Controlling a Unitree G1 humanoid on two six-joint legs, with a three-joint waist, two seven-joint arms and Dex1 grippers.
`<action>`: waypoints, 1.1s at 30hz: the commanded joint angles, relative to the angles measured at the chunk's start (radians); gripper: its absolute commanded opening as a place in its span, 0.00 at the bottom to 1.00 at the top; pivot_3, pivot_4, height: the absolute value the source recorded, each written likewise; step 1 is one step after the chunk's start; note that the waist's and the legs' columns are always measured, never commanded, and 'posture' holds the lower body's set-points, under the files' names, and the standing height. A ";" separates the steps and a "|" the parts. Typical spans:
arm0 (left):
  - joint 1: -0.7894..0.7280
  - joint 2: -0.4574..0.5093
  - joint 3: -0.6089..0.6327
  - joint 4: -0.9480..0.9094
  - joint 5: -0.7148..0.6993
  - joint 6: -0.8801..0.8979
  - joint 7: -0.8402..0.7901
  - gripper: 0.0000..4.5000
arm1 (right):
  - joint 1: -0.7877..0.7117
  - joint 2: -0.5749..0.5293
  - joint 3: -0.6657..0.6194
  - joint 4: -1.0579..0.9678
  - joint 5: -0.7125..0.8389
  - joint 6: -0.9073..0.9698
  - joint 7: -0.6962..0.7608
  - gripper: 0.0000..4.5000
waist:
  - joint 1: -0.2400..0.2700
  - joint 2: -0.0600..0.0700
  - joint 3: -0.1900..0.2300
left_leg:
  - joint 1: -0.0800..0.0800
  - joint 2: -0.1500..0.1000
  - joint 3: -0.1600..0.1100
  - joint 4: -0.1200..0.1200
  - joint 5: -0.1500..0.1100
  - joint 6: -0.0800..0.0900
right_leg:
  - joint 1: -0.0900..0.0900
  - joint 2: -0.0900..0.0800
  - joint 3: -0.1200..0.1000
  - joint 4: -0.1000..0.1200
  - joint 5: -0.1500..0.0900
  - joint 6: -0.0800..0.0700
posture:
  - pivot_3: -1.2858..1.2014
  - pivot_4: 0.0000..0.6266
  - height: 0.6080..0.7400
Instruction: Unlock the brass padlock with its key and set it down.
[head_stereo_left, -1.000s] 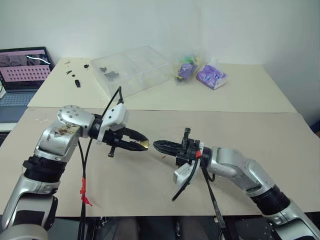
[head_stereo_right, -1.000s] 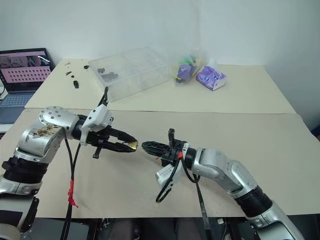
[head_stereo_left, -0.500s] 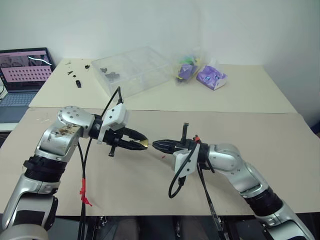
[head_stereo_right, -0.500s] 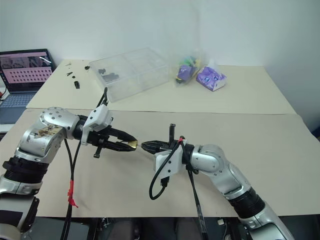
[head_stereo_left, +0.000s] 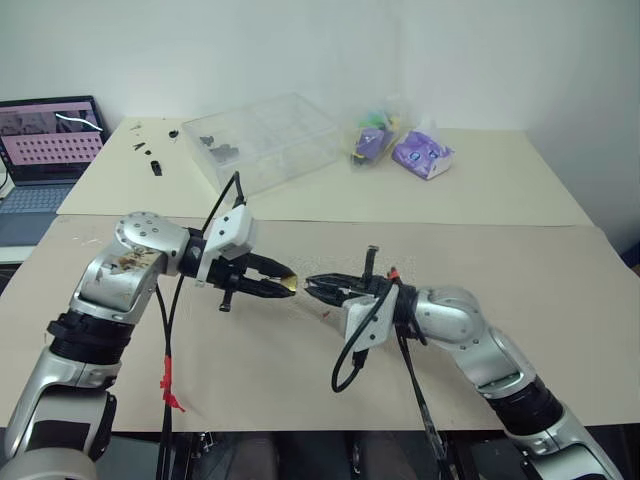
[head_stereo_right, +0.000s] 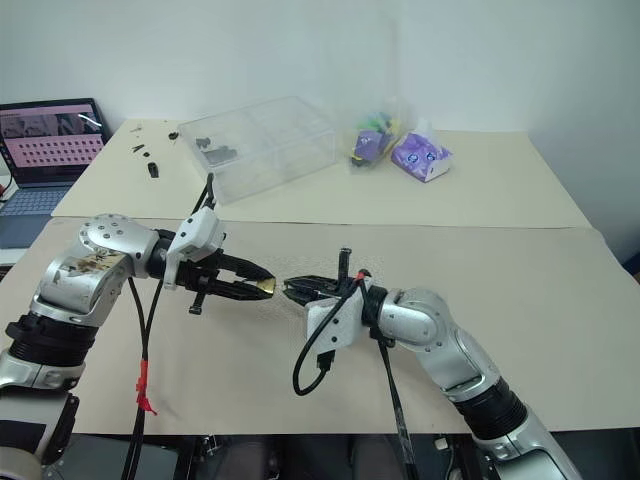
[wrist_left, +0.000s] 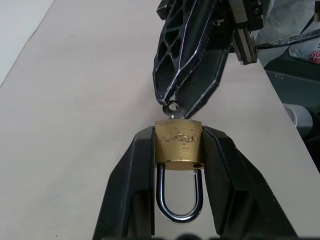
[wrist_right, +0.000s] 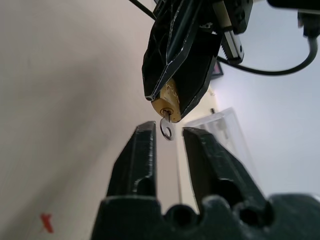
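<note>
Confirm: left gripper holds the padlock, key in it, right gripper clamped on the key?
Not clamped. The right wrist view shows the right gripper open, its fingers apart on either side of the key. The left gripper does hold the padlock, key inserted.

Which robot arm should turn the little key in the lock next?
The right. Its gripper sits open with the key between its fingertips, and the key is already stuck in the brass padlock. The left gripper is busy holding the padlock steady.
</note>
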 joint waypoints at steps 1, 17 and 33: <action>-0.024 0.002 0.028 -0.021 -0.014 -0.018 0.006 0.19 | -0.023 -0.031 -0.024 0.050 -0.140 -0.156 -0.136 0.41 | 0.000 0.000 0.000 | 0.000 0.000 0.000 0.000 0.000 0.000 | 0.000 0.000 0.000 0.000 0.000 0.000 | 0.52 0.24 1.00; -0.034 0.007 0.032 -0.021 -0.017 -0.014 0.016 0.19 | -0.102 -0.022 0.022 0.123 -0.399 -0.348 -0.324 0.41 | -0.004 0.000 0.000 | 0.000 0.000 0.000 0.000 0.000 0.000 | -0.001 0.000 0.001 0.001 -0.001 -0.001 | 0.52 0.24 1.00; -0.029 0.006 0.032 -0.030 -0.023 -0.010 0.028 0.19 | -0.143 0.002 0.032 0.154 -0.407 -0.364 -0.319 0.41 | -0.006 0.000 0.000 | 0.000 0.000 0.000 0.000 0.000 0.000 | -0.001 0.000 0.001 0.001 -0.001 -0.001 | 0.52 0.24 1.00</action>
